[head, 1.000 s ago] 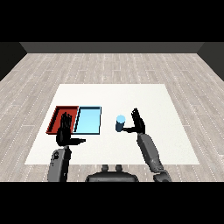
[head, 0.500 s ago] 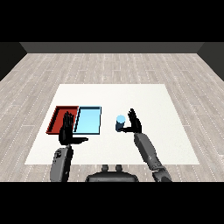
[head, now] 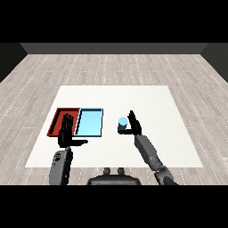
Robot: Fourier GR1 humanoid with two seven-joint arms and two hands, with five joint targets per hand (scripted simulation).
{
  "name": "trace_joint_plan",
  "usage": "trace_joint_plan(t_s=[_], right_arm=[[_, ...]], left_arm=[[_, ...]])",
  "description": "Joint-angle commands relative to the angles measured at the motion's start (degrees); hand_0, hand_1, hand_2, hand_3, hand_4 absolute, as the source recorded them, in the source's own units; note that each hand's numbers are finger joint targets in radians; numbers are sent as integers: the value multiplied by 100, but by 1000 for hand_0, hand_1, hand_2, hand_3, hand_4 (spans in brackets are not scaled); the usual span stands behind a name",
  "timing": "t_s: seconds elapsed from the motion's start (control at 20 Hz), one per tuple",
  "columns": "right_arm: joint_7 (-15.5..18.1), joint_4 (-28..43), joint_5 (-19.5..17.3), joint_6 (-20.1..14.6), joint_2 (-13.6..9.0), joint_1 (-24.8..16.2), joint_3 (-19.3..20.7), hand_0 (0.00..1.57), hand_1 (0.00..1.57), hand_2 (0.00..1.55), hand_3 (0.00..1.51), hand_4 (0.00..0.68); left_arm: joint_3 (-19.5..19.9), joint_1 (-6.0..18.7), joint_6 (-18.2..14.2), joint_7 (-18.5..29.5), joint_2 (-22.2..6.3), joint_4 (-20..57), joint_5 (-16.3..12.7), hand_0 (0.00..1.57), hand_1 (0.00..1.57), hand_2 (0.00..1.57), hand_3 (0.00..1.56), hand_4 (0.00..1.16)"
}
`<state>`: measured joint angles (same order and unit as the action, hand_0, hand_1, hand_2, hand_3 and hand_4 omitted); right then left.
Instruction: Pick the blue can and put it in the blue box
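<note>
Now right robot hand (head: 133, 124) spread beside upright blue can (head: 122, 124); label unreadable.

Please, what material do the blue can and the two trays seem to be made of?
The blue can looks like painted metal or plastic: a smooth dark body with a lighter blue top. The red tray and the light blue tray look like matte plastic, with flat, even colour and thin raised rims. The look leaves it open.

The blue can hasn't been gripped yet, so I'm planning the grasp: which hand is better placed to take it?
The right hand. It is open right beside the blue can, on the can's right. The left hand hangs open over the red tray, with the light blue tray between it and the can.
</note>
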<state>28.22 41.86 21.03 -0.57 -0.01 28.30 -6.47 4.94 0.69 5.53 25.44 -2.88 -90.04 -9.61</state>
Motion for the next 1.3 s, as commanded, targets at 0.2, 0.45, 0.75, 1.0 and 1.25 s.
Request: trace_joint_plan(t_s=[0.2, 0.45, 0.75, 1.0, 1.25], right_arm=[[152, -535, 466, -143, 1, 562, -336, 0, 0, 0, 0, 0], [207, -744, 367, 112, -87, 596, -216, 0, 0, 0, 0, 0], [448, -1322, 772, 14, 0, 910, -623, 0, 0, 0, 0, 0], [457, -1909, 1451, -140, 1, 1679, -965, 0, 0, 0, 0, 0], [871, -1902, 1135, -400, 1, 1146, -974, 1056, 1056, 1218, 1127, 177]], left_arm=[[63, 70, -139, -194, -30, -150, 15, 0, 0, 0, 0, 0], [-75, -280, -53, -458, 1, -691, -75, 0, 0, 0, 0, 0], [-99, -186, 0, 63, 100, -83, 39, 0, 0, 0, 0, 0], [20, -292, 230, 344, 19, 11, -103, 0, 0, 0, 0, 0], [-224, -203, -126, 178, 232, -63, 197, 0, 0, 0, 0, 0]])
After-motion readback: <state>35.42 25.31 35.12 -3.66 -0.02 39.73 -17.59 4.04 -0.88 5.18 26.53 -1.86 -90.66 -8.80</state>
